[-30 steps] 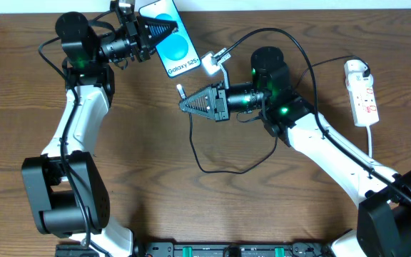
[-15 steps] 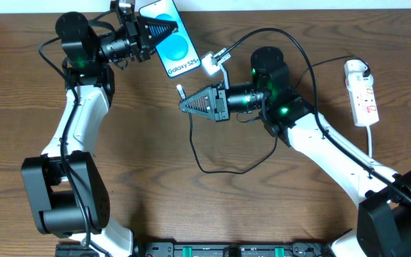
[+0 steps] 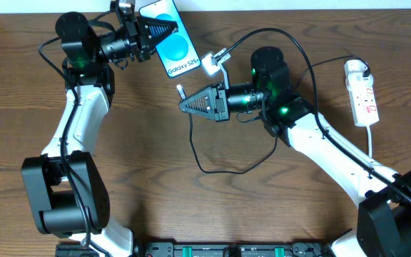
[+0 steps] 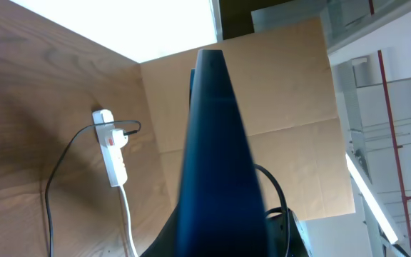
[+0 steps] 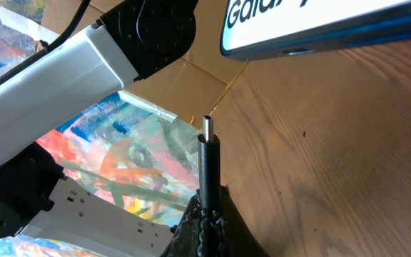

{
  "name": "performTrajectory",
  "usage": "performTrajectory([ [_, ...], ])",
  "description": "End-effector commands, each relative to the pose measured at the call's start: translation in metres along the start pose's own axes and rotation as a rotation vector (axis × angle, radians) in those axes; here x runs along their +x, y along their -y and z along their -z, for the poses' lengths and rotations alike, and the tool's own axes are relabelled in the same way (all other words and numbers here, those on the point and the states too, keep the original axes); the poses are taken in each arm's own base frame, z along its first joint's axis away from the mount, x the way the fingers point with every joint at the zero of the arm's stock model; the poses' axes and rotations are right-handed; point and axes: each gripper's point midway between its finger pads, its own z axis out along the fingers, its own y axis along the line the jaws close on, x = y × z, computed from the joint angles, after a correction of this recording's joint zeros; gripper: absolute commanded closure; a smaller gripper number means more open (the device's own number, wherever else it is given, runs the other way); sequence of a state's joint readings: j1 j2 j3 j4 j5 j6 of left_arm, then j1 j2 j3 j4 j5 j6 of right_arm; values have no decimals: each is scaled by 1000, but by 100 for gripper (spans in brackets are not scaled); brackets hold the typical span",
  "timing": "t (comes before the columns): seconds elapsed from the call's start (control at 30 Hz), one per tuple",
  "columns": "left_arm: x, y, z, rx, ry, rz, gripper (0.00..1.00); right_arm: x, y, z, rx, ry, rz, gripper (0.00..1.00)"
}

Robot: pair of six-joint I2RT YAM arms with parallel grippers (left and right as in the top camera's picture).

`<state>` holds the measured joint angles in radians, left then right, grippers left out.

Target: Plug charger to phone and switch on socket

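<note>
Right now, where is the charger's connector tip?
Overhead, the charger tip sticks out of the right jaws, just below the lower end of the phone and not touching it; the left jaws hold the phone.

The phone point(image 3: 175, 48) screen reads "Galaxy S25" in dark letters

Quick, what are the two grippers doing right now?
Left gripper: closed on the slim blue-screened smartphone.
Right gripper: closed on the thin black charger cable's connector end.
</note>
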<state>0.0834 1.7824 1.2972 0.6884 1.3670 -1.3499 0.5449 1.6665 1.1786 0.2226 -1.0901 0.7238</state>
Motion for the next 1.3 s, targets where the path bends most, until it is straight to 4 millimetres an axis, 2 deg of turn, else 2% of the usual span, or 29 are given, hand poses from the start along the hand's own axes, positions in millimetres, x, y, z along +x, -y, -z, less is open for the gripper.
performTrajectory([
  [0.0, 2, 7, 0, 10, -19, -33, 93, -3, -13, -1, -27, -8, 22, 99],
  [0.27, 2, 7, 0, 10, -19, -33, 93, -4, -11, 0, -18, 1, 22, 99],
  [0.7, 9, 8, 0, 15, -57, -35, 93, -17, 1, 17, 17, 46, 15, 99],
  [1.27, 17, 10, -5, 23, -93, -47, 93, -18, 1, 17, 19, 48, 14, 99],
])
